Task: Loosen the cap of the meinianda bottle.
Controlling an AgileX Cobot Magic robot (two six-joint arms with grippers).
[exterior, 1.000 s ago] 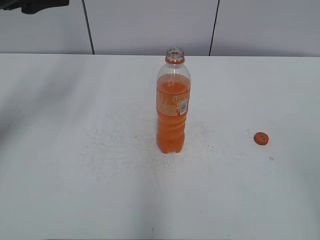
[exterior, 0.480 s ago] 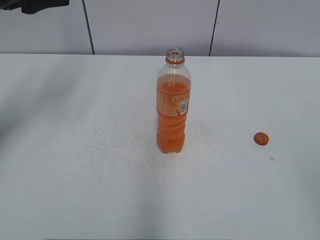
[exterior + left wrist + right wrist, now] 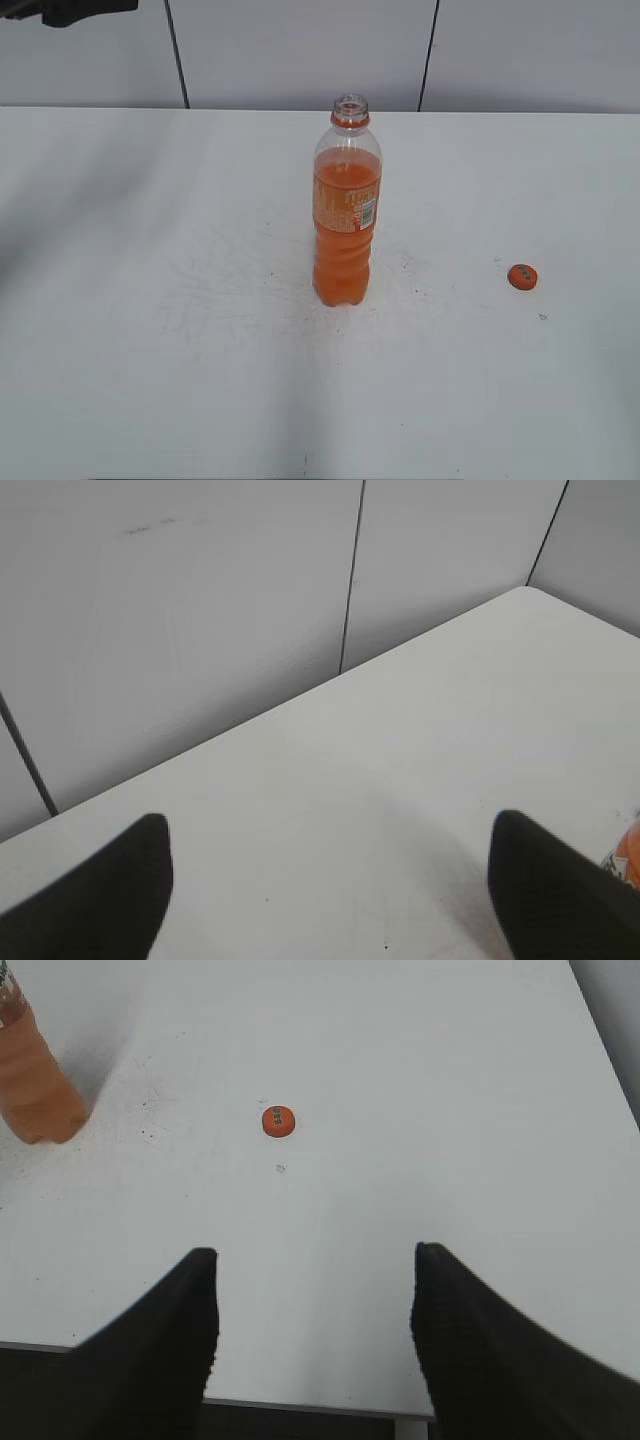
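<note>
The meinianda bottle stands upright mid-table, its mouth bare with only the orange neck ring on it. Its base shows in the right wrist view and a sliver of label in the left wrist view. The orange cap lies flat on the table to the bottle's right, also in the right wrist view. My right gripper is open and empty above the table's front edge, well short of the cap. My left gripper is open and empty, facing the wall, the bottle at its right.
The white table has faint scuff marks around the bottle. Grey wall panels stand behind the far edge. A dark part of the left arm shows at the top left corner. The table's front edge runs under my right gripper.
The cap has not moved on the table. The bottle and the arm part at top left have not moved.
</note>
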